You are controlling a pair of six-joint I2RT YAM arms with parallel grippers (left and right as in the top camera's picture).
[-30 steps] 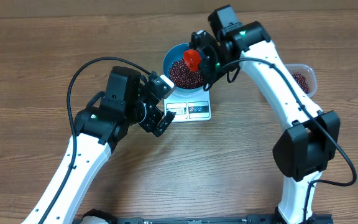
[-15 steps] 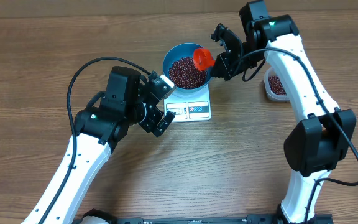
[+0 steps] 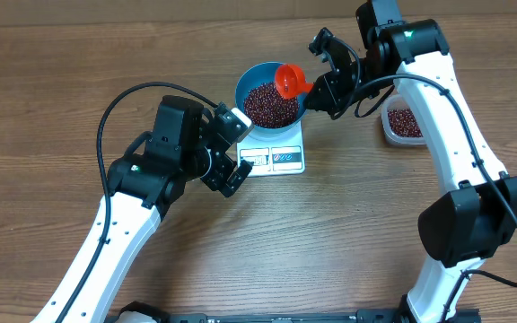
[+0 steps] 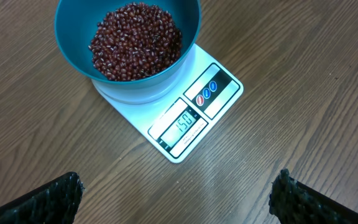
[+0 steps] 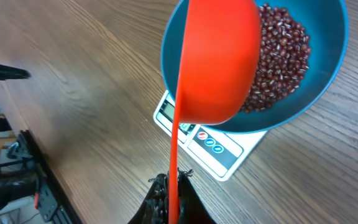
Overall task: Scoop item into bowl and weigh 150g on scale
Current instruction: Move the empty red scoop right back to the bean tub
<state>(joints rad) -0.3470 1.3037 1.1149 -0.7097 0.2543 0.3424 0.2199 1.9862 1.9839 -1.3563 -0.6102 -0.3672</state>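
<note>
Three digits, 150, show on the display of the scale [image 4: 191, 118], which lies just ahead of the left hand [image 3: 234, 148]. That hand's fingers [image 4: 55, 196] stand wide apart and hold nothing. Beside the display, a framed panel carries small round red and blue marks; any writing there is too small to read. The bowl [image 4: 73, 43] sits on the scale's far part, overhanging its edges, with the beans [image 4: 135, 40] heaped inside. The right hand [image 3: 330, 72] is clamped on the thin handle of an orange scoop [image 5: 219, 62], whose cup hangs over the bowl's rim just ahead of it. Behind that hand, a clear tub [image 3: 389, 126] holds more beans. Bare desk [image 4: 303, 87] lies open on both sides of the left hand and up to the scale's near edge.
</note>
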